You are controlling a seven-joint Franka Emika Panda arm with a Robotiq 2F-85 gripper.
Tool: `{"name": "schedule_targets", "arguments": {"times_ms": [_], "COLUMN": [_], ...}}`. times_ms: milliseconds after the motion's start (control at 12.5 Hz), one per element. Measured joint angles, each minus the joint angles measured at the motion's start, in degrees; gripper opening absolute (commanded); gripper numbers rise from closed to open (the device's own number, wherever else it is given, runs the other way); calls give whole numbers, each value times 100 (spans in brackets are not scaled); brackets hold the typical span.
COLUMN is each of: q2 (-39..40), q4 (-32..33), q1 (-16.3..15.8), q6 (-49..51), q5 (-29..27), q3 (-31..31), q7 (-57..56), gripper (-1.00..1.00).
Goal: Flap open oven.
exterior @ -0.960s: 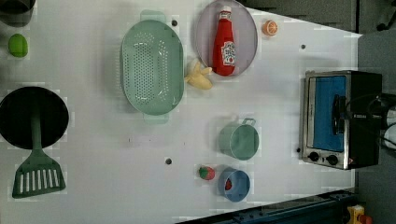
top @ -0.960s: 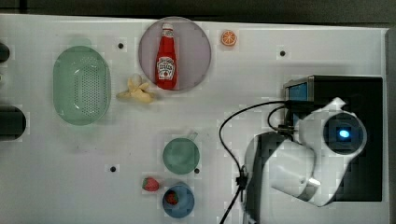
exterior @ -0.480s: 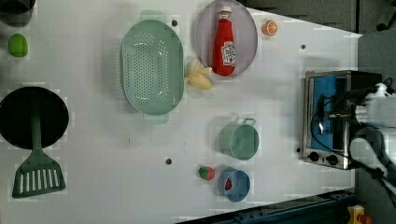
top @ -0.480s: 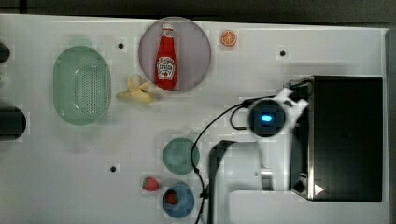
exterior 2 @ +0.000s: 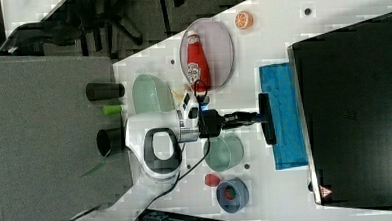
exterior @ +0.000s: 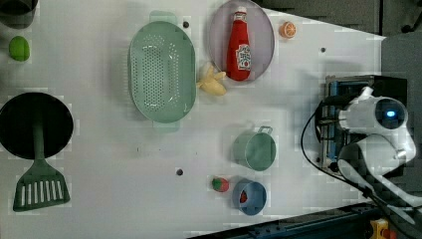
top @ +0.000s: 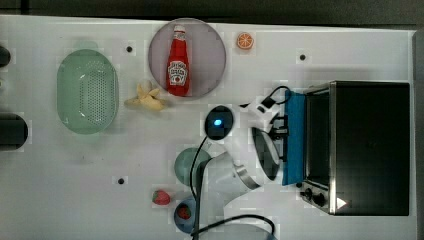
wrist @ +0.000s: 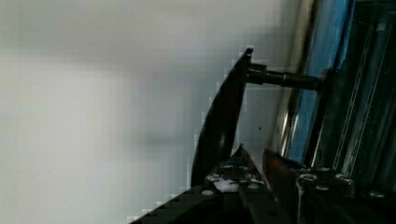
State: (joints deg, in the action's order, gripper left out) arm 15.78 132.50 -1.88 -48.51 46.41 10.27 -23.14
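The large boxy toaster oven with black top and silver metal frame (top: 367,147) is seen at the top view's right edge of the white table (top: 100,175), its two black knobs at the near corner. Its blue-tinted flap door (top: 294,137) is swung partly down, leaning out from the frame (the right view shows it as a blue panel (exterior 2: 284,116) lying well out from the front). The black gripper (exterior 2: 264,118) of the white arm is closed behind the door's black bar handle (wrist: 224,116), fingers hooked between it and the door, as seen in the right and wrist views. A mint green metal cup (exterior: 255,149) stands near the arm's elbow. A red ketchup bottle (top: 177,62) is laid on a round grey plate (top: 212,55), well apart from the oven.
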Motion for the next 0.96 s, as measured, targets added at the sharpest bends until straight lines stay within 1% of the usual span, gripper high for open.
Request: {"name": "schedule_targets", "arguments": {"times_ms": [240,400,640,800,960], "q2": [511,726,1037,1446,1701], "q4": [-56,-123,-224,-425,-436], "q1": [-348,-605,-841,-874,-889], "q6": [157,473,660,588,512], "q5": [747,1049,1161,1127,1161], "q3": [-67,-85,-69,-113,-128], "q7": [1222,1920,2447,2578,2619], "gripper": [-65,-65,-65,-65,-65]}}
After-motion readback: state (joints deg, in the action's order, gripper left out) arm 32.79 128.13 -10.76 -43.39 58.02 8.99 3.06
